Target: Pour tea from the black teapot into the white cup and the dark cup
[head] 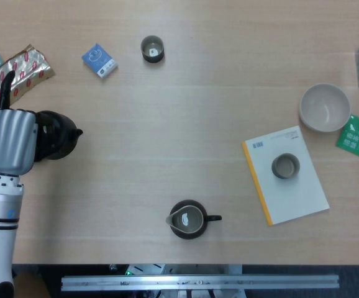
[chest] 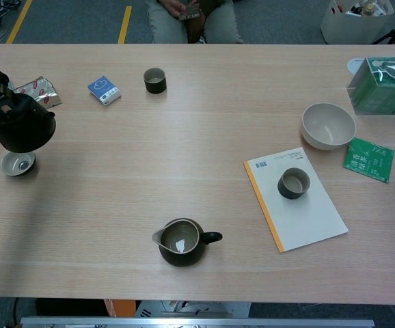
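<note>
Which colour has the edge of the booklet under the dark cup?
Yellow-orange, along the left edge of the white booklet; the head view shows it best.

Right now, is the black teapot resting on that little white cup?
Apart. The chest view shows the black teapot, gripped by the left hand, lifted above the white cup.
</note>
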`<state>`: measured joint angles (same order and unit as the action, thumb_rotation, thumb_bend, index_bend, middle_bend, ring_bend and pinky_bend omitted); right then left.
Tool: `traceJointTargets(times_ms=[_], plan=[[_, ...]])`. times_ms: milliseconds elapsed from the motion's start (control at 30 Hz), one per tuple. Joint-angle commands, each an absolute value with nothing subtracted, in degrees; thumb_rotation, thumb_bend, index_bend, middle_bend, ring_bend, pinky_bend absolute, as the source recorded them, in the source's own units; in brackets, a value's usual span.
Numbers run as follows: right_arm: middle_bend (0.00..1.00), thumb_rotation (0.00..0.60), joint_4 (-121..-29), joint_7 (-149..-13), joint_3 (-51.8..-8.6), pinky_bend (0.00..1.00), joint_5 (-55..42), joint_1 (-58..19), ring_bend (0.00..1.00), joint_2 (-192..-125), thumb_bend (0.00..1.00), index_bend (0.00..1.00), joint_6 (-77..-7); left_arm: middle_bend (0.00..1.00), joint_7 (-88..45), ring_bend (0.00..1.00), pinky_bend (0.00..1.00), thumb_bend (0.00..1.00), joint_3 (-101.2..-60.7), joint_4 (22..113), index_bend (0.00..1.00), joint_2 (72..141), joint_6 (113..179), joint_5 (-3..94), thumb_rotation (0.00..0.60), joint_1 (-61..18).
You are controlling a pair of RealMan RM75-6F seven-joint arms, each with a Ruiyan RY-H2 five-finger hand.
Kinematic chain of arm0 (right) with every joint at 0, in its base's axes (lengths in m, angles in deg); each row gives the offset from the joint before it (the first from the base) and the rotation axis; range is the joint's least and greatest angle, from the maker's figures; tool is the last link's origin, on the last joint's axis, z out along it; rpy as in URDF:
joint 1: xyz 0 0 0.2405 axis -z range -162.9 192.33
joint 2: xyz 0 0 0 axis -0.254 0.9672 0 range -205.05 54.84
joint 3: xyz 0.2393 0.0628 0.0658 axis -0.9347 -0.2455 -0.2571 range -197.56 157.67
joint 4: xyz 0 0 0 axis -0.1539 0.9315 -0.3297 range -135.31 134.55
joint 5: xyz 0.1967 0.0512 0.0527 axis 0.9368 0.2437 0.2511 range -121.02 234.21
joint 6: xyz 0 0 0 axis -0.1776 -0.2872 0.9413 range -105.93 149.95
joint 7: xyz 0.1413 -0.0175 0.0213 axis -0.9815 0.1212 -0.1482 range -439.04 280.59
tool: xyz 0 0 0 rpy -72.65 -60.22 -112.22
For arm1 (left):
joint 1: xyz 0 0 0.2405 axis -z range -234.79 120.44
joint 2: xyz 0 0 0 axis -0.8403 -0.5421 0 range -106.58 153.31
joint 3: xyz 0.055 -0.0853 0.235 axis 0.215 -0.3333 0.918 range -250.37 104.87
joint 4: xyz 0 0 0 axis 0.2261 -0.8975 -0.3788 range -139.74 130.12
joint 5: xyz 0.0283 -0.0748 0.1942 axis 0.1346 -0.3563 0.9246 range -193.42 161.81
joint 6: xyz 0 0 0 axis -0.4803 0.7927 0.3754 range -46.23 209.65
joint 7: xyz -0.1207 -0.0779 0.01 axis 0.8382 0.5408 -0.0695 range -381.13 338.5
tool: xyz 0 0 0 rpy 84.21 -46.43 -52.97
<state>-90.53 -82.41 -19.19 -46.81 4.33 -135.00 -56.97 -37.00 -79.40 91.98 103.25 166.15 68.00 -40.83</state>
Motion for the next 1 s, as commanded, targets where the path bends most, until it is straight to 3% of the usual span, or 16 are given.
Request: traceJointTargets(times_ms=[33, 433, 733, 1000], plan=[[0.32, 0.6, -92.83, -78.87, -18.57, 0.21, -49.16, 1.11, 0.18, -135.59, 0.12, 0.36, -52.62, 1.0, -36.95, 0.89, 0.0, 0.31, -79.33, 92.31, 1.0, 102.87, 166.21, 68.47, 0.54, -40.85], [0.32, 0.6, -94.67, -67.36, -18.7, 0.21, -46.1, -5.85, 0.18, -141.12, 0.12, 0.35, -38.86, 1.0, -36.32, 0.89, 0.0, 0.31, -78.88, 93.05, 1.0, 101.22, 165.92, 69.39, 0.55, -41.22], [0.25, 0.6, -93.82, -58.08, -20.16, 0.2, -39.13, -7.82, 0.16, -145.79, 0.05, 0.28, -33.42, 1.0, -35.57, 0.89, 0.0, 0.31, -78.47, 93.42, 1.0, 100.59, 165.47, 69.75, 0.549, -41.43], [0.24, 0.6, -92.37, -53.16, -20.07, 0.2, -34.3, -9.28, 0.15, -149.35, 0.04, 0.27, -30.2, 1.0, -34.83, 0.88, 0.0, 0.31, -78.37, 93.26, 1.0, 100.14, 165.08, 69.64, 0.552, -41.61]])
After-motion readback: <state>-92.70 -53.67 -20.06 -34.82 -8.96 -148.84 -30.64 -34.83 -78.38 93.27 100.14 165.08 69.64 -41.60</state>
